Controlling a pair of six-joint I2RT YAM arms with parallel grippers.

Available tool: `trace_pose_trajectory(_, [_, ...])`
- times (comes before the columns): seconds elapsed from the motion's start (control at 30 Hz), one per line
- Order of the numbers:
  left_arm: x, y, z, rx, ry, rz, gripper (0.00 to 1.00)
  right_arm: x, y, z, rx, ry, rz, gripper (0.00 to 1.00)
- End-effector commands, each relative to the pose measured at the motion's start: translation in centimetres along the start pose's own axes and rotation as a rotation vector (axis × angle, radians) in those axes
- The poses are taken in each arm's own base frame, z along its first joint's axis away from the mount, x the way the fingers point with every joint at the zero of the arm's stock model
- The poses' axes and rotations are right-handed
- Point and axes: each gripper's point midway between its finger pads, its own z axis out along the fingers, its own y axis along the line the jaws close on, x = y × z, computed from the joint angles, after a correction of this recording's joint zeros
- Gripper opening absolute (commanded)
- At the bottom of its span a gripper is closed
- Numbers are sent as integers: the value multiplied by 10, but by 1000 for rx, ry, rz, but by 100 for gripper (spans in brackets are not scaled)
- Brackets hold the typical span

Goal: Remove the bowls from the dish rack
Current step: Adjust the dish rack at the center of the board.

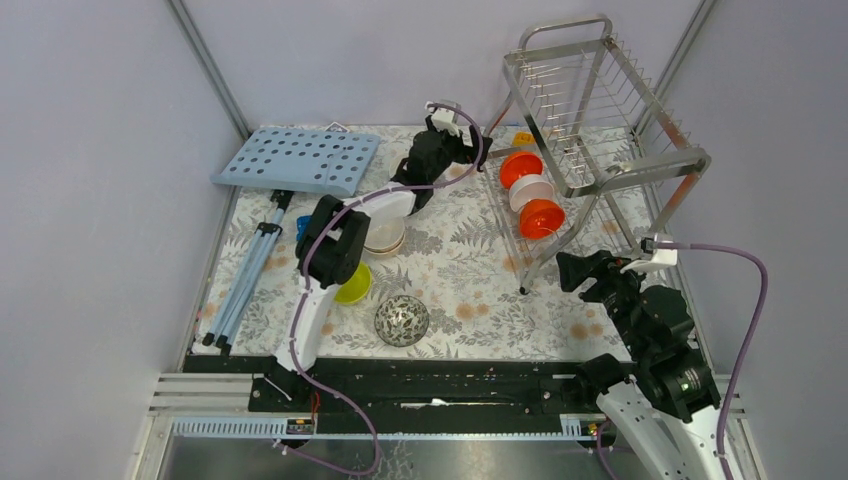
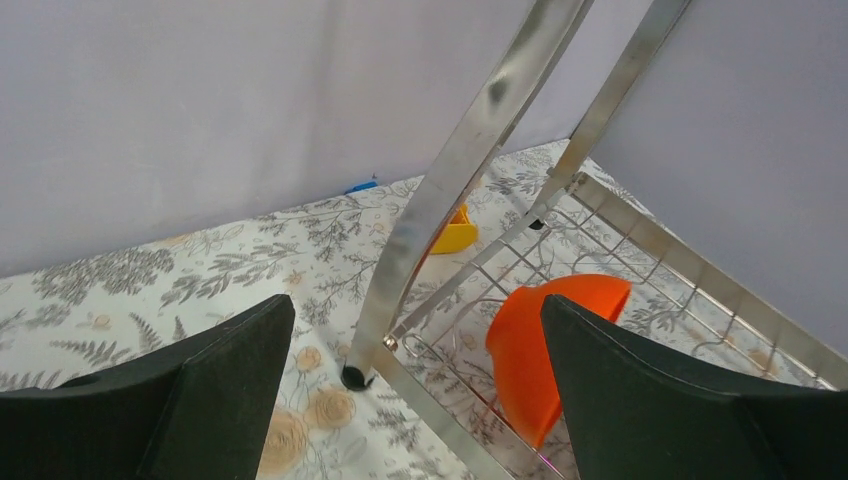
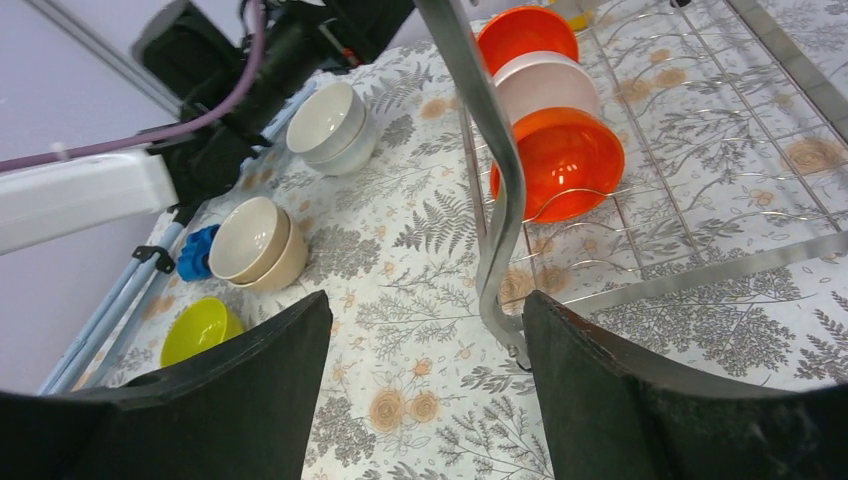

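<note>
Fingers (image 2: 210, 400) of left gripper (image 2: 414, 305) and right gripper (image 3: 427, 300) are gaping empty; three glossy orange and white bowls (image 1: 531, 190) are waiting in the steel-wire dish rack (image 1: 650, 168), others sitting on the floral desk (image 1: 470, 270).

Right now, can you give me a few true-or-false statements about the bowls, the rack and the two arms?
1. The dish rack holds three bowls: an orange bowl, a white bowl and another orange bowl. True.
2. The speckled bowl is in the rack. False: it sits on the table.
3. The right gripper holds an orange bowl. False: it is open and empty.
4. The left gripper is open. True.
</note>
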Motion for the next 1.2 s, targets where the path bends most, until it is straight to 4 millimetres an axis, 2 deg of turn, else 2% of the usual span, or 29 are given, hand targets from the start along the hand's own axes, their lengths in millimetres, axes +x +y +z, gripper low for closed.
trace_pose_trajectory(0.0, [-39, -21, 23, 138, -137, 94, 98, -8, 12, -9, -71, -26, -3, 78])
trace_pose_trajectory(0.17, [-28, -15, 42, 154, -152, 202, 99, -1, 10, -20, -82, -7, -2, 78])
trace_pose_trajectory(0.37, [-5, 5, 65, 94, -153, 251, 99, 3, 21, -30, -144, 16, 40, 78])
trace_pose_trajectory(0.57, [3, 7, 74, 105, -195, 244, 95, 3, 23, -35, -159, 14, 55, 78])
trace_pose_trajectory(0.63, [2, 7, 76, 109, -215, 248, 85, 4, 23, -35, -162, 16, 62, 78])
trace_pose_trajectory(0.73, [-7, 7, 77, 103, -251, 263, 64, 4, 23, -35, -159, 19, 65, 78])
trace_pose_trajectory(0.9, [-8, 5, 78, 113, -269, 263, 45, 3, 20, -35, -142, 8, 68, 78])
trace_pose_trajectory(1.17, [-3, -12, 76, 153, -253, 255, 24, 2, 18, -33, -131, 5, 70, 78])
